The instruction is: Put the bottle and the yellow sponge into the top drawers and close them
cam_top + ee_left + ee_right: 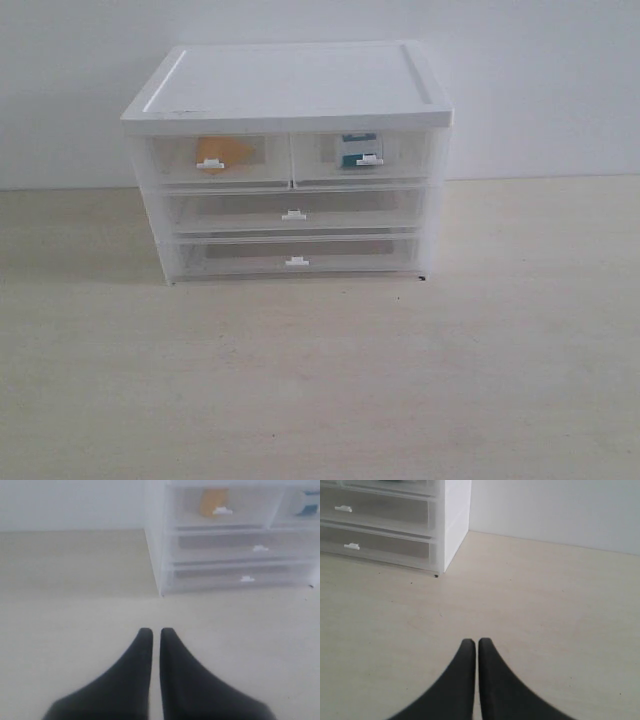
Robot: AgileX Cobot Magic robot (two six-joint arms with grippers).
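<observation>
The top drawers (255, 172) sit flush — yellow sponge (222, 152) in one, bottle (358, 150) in the other — left pincer (156, 632) and right pincer (476, 642) pressed together, empty.

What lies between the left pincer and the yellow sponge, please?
In the left wrist view, only bare table separates the left pincer from the cabinet; the yellow sponge sits inside its closed top drawer.

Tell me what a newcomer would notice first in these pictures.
The white-topped cabinet stands on the pale table, all its drawers shut. Colour draws the eye: the yellow sponge shows through the left top drawer, the bottle through the right top drawer. The left gripper and right gripper are shut, apart from the cabinet.
</observation>
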